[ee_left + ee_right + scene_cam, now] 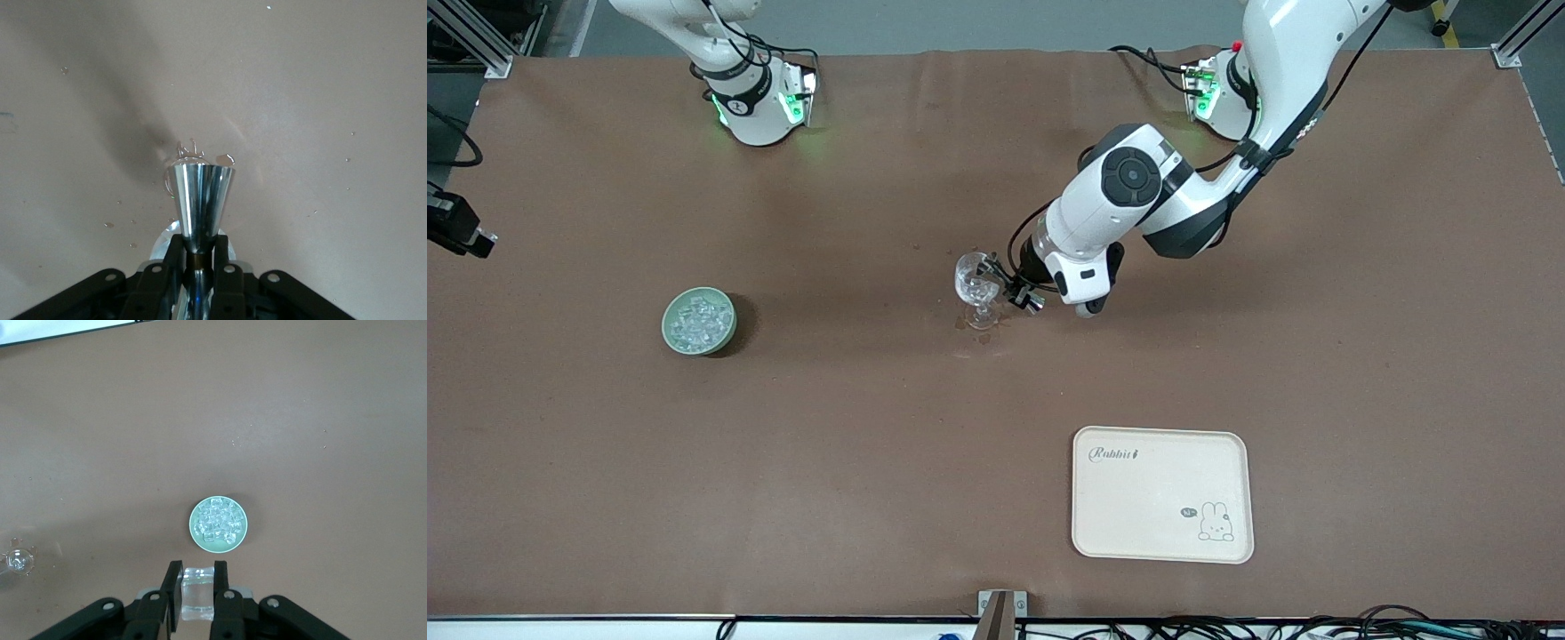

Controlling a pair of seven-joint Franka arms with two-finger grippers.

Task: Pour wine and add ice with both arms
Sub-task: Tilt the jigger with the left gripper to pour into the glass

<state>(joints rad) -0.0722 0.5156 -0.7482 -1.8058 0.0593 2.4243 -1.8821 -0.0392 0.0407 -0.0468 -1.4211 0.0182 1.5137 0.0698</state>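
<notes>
Near the middle of the worktop point(1360, 356) sits one clear stemmed glass point(977, 289), and the left hand point(1021, 293) is right beside it, clamped around the waist of one shiny metal jigger point(199, 200). The jigger looks tipped well over, long axis running from the hand toward the glass, open mouth at the bowl of the glass. So the thing that matters here: the glass is straight ahead of the jigger's mouth, basically touching distance, on the side toward the right arm's end. I honestly can't make out the wine itself, it's colourless and there's hardly any, though a few droplets glint on the worktop around the foot of the glass.

The ice point(698, 321) is a heap of small clear chunks in one pale green bowl point(727, 342), well apart from the glass, toward the right arm's end. Too many to count. The right hand point(197, 587) hangs high over the worktop with that bowl in its view, and its fingers pinch one clear cube that I'd guess is ice. Its arm is the nearer one to the bowl by far.

One cream tray point(1227, 462) with a rabbit print lies nearer the front camera, nothing on it.

My guess is the pour is about done and the cube goes in next.
</notes>
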